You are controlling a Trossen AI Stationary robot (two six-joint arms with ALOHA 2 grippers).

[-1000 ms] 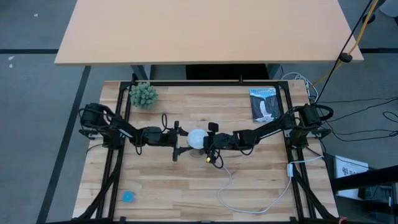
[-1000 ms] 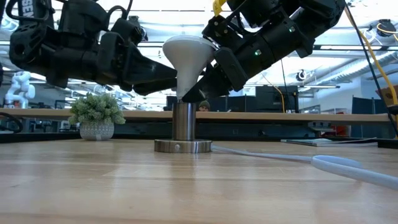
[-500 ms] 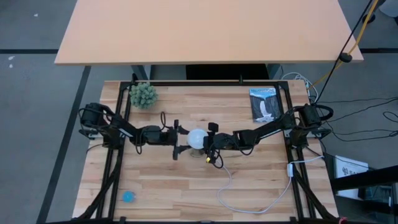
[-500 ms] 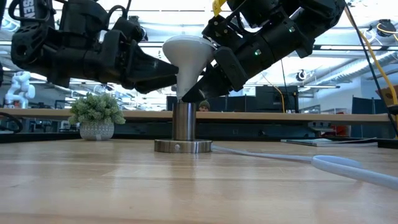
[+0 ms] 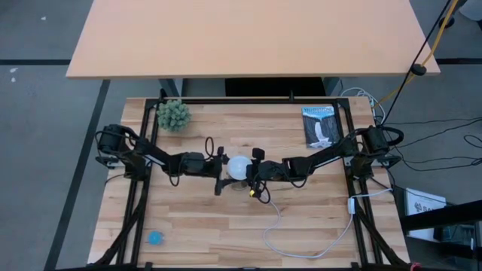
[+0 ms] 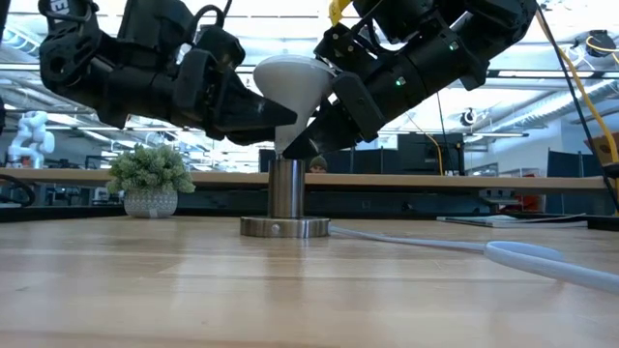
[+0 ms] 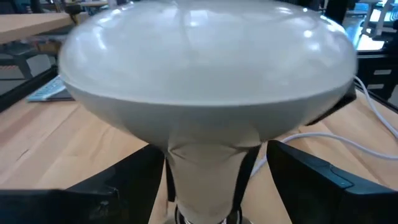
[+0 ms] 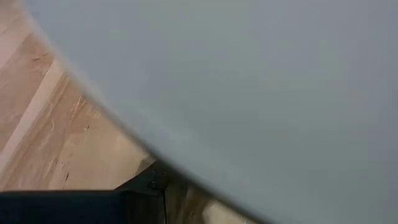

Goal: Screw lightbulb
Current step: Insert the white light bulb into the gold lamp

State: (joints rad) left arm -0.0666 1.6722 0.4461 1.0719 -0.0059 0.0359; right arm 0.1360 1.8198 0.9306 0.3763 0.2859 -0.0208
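Observation:
The white lightbulb (image 5: 239, 168) stands upright at the table's middle, its narrow base down in a silvery socket (image 6: 284, 198) on a round disc. My right gripper (image 6: 305, 135) comes from the table's right and is shut on the bulb under its globe. My left gripper (image 5: 222, 175) comes from the left and is open. In the left wrist view its two fingers (image 7: 124, 180) stand on either side of the bulb's neck (image 7: 205, 168), just below the globe. Whether they touch it, I cannot tell. My right gripper holds the lightbulb by its tapering neck (image 6: 293, 130), under the globe. Its fingers slant down from the table's right side. One dark finger (image 6: 311, 135) lies against the neck; the globe and the gripper hide the other. The bulb stays upright in the socket.
A white cord (image 5: 301, 241) runs from the socket disc toward the near right edge. A small potted plant (image 5: 174, 114) stands at the far left, a booklet (image 5: 318, 126) lies at the far right, and a small blue thing (image 5: 155, 238) lies at the near left.
My left gripper has moved toward the table's right, in to the lightbulb; its fingers now reach beside the bulb's neck. The bulb and my right gripper have kept still.

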